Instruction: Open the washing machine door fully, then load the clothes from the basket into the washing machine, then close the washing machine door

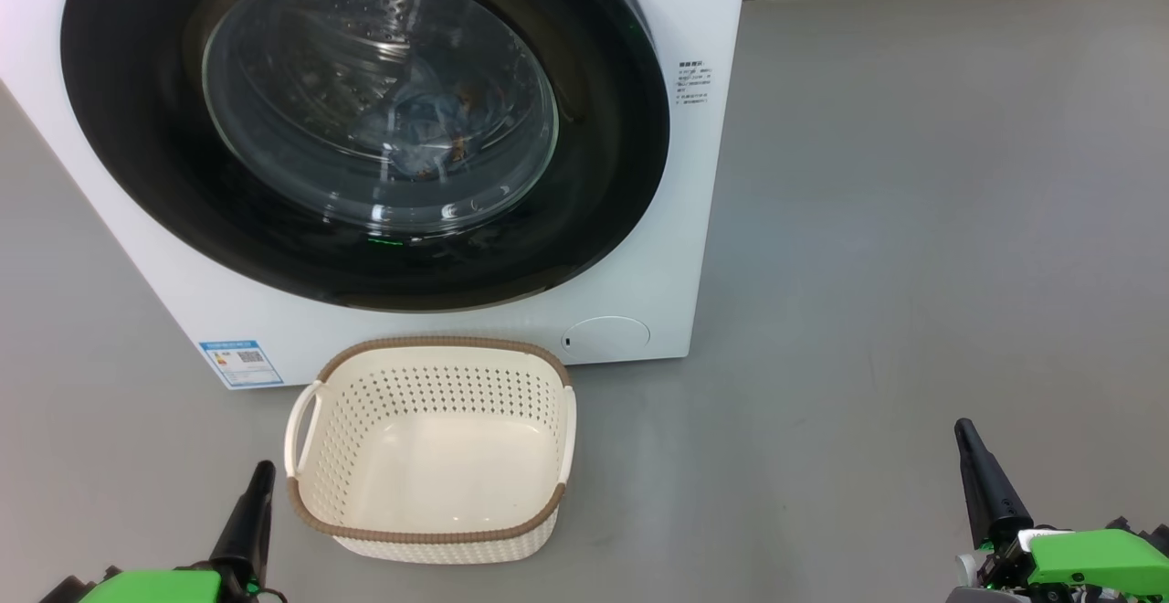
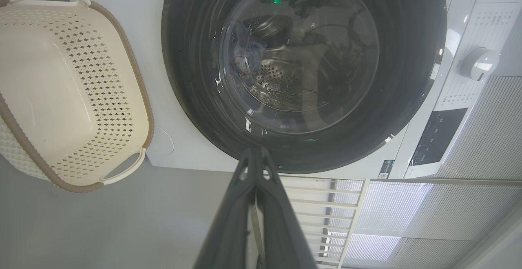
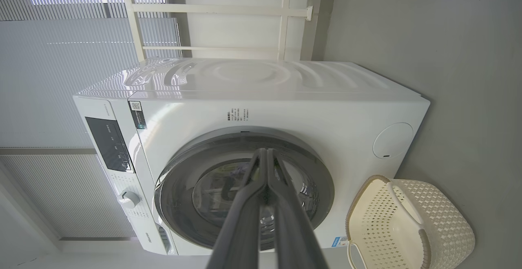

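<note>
The white washing machine [image 1: 694, 247] stands ahead with its round black door [image 1: 137, 155] shut flush against the front. Behind the glass porthole, blue printed clothes [image 1: 429, 132] lie in the steel drum. The cream basket [image 1: 429, 530] with a brown rim sits on the floor just before the machine, and its inside is bare. My left gripper [image 1: 263, 470] is shut, low at the left, beside the basket's left handle. My right gripper [image 1: 963, 429] is shut, low at the far right, well apart from everything. Both hold nothing. In the left wrist view the shut fingers [image 2: 255, 179] point at the door's rim [image 2: 195, 110].
Grey floor [image 1: 913, 265] spreads to the right of the machine. A blue label sticker [image 1: 240, 363] and a small round flap [image 1: 605, 335] mark the machine's lower front. A control panel with a dial [image 3: 128, 199] shows in the right wrist view, with window blinds [image 3: 49, 77] behind.
</note>
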